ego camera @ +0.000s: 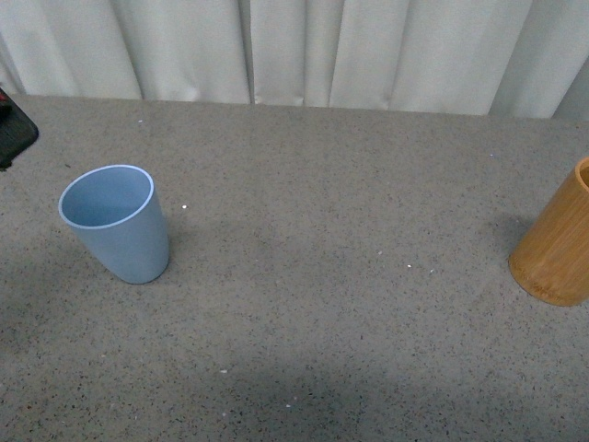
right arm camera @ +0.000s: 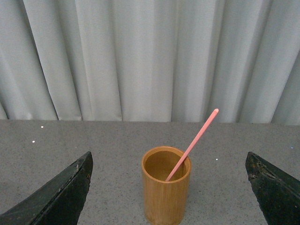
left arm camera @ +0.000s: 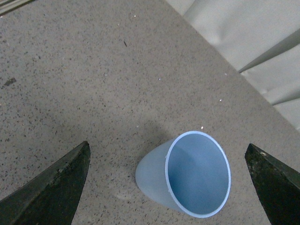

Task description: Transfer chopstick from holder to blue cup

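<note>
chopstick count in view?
1. The chopstick leans inside the holder, seen only from the right wrist; the front view crops the holder. The blue cup is empty.

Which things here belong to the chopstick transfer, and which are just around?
Job: chopstick, leaning in the holder; blue cup, empty; left gripper and right gripper, both open.
Just around: white curtain; dark object at the table's left edge, unidentifiable.

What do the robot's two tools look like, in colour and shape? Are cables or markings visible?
Only the fingers show, in the wrist views. The left tool has two black wedge-shaped fingers that taper to a point, with pale scuffs and specks. The right tool looks the same. No cables or markings are visible.
</note>
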